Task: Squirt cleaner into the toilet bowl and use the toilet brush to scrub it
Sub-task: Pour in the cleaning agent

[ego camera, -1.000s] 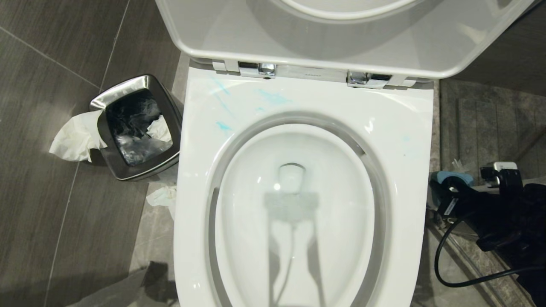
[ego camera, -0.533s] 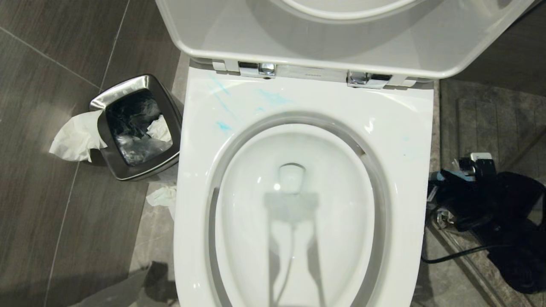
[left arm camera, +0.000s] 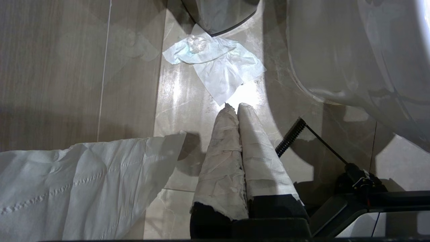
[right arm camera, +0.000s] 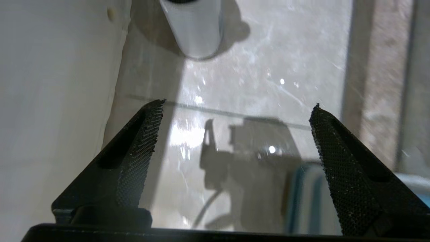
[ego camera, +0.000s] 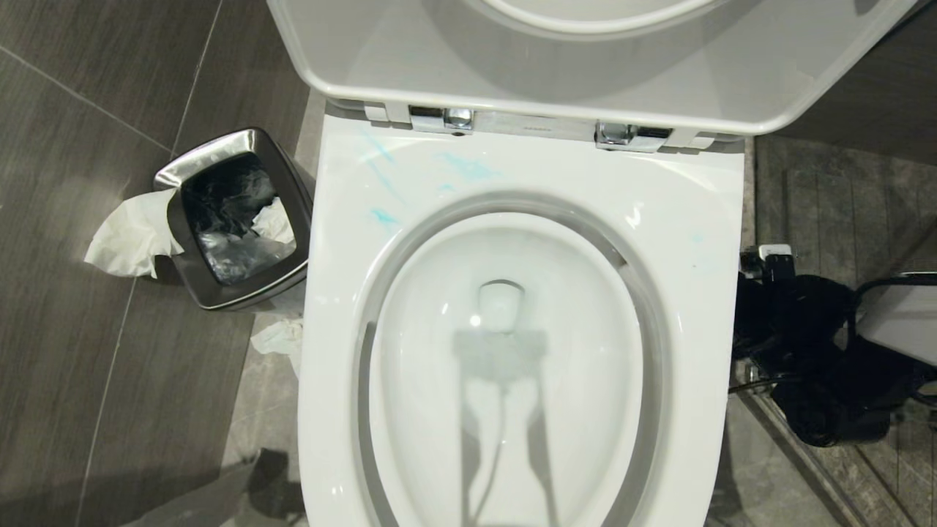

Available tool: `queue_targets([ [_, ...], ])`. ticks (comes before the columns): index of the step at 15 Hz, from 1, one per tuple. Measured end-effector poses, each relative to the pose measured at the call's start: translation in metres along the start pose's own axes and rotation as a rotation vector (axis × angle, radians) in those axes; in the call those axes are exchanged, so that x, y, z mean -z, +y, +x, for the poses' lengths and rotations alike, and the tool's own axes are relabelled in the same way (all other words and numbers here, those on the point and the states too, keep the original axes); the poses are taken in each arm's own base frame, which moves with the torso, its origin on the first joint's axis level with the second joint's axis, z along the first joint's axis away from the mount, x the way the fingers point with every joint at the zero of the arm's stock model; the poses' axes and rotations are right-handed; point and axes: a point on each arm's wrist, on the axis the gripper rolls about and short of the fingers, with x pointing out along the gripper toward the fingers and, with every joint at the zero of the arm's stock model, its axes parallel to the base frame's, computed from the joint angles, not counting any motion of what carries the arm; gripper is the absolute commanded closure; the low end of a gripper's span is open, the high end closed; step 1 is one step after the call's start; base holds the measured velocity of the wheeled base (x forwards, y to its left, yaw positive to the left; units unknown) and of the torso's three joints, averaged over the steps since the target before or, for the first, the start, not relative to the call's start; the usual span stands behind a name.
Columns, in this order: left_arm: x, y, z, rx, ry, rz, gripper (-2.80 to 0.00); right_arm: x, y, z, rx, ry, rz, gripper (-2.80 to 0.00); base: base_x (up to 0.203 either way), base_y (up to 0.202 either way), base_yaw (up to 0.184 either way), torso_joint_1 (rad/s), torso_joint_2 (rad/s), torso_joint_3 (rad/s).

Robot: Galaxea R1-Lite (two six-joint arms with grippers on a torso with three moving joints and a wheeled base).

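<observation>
Right pincer (right arm camera: 235,134): jaws wide apart, nothing between them; its arm has slid toward nine to ten o'clock beside the toilet bowl (ego camera: 703,241).
Left pincer (left arm camera: 235,107): pressed together, unmoved.
Cleaner (ego camera: 468,168): same streaks.

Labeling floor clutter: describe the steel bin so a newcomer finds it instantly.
Start at the white toilet bowl. On the dark floor at its left, near the hinges, stands the steel bin: squarish, shiny, black-lined. Its metal sets it apart from the white tissues lying around it.
</observation>
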Motion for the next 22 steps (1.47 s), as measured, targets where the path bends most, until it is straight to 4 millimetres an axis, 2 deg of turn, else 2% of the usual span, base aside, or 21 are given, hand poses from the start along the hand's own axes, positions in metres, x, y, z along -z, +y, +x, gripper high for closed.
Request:
queue_targets([
  [2,0.0,0.0,0.0,0.0,0.0,0.0,0.0,0.004,0.004,0.013,-0.015,-0.025,0.001,-2.8,0.0,0.0,0.0,0.0,0.0,0.0],
  [7,0.0,0.0,0.0,0.0,0.0,0.0,0.0,0.02,0.022,0.026,-0.086,-0.021,-0.017,-2.8,0.0,0.0,0.0,0.0,0.0,0.0],
  [10,0.0,0.0,0.0,0.0,0.0,0.0,0.0,0.024,0.024,0.035,-0.089,-0.044,-0.075,-2.8,0.0,0.0,0.0,0.0,0.0,0.0],
  [17,0.0,0.0,0.0,0.0,0.0,0.0,0.0,0.019,0.025,0.063,-0.077,-0.15,-0.184,-2.8,0.0,0.0,0.0,0.0,0.0,0.0],
  [22,0.0,0.0,0.0,0.0,0.0,0.0,0.0,0.011,0.026,0.08,-0.07,-0.233,-0.197,-2.8,0.0,0.0,0.0,0.0,0.0,0.0],
])
